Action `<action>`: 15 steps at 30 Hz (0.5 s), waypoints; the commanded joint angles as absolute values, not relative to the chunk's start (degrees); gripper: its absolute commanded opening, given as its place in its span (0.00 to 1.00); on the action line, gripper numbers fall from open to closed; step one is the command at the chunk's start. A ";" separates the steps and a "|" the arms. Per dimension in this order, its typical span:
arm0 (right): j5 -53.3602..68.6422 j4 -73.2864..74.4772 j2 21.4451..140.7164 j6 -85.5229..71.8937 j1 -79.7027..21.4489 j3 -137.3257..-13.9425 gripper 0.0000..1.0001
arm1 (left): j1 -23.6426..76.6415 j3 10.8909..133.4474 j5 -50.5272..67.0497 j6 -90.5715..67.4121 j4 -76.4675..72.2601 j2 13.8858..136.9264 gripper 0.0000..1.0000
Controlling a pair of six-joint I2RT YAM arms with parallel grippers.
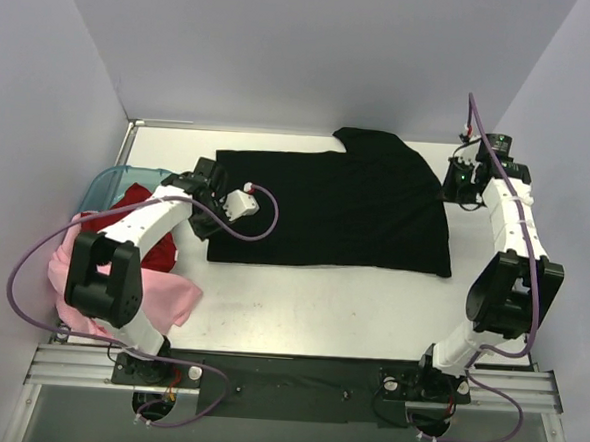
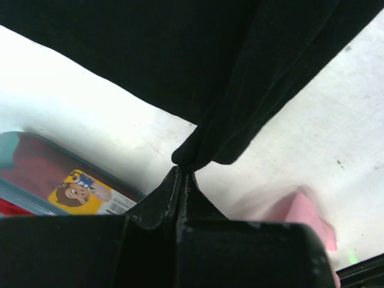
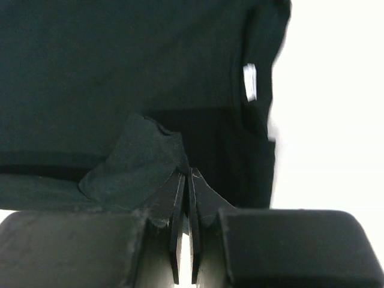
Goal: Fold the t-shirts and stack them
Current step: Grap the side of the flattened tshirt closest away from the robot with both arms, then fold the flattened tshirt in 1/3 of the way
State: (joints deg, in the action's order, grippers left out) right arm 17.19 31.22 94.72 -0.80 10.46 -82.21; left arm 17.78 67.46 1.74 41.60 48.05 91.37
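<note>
The black t-shirt lies spread on the white table, its right part raised and draped. My left gripper is at its left edge, shut on a pinch of black cloth and lifting it off the table. My right gripper is at its right edge, shut on a fold of the black shirt; a white neck label shows there. The red t-shirt and the pale pink t-shirt lie bunched at the left under my left arm. The chest print is hidden.
A translucent teal tub stands at the far left by the wall; its sticker shows in the left wrist view. Grey walls close in three sides. Bare white table lies in front of the black shirt.
</note>
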 commanded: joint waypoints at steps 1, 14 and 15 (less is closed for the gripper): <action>27.93 27.16 101.15 4.74 9.59 -90.76 0.00 | 16.26 72.24 1.32 42.72 47.55 96.66 0.00; 33.66 21.71 112.58 9.22 7.74 -100.19 0.00 | 15.12 79.10 0.70 39.64 44.39 104.15 0.00; 33.49 21.71 113.20 9.40 7.73 -100.37 0.00 | 15.12 79.19 0.70 39.46 44.38 104.59 0.00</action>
State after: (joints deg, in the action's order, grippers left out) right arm 30.83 23.97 111.96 6.70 8.01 -97.08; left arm 15.59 76.93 0.80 40.73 46.41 103.20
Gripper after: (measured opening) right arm 0.004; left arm 0.022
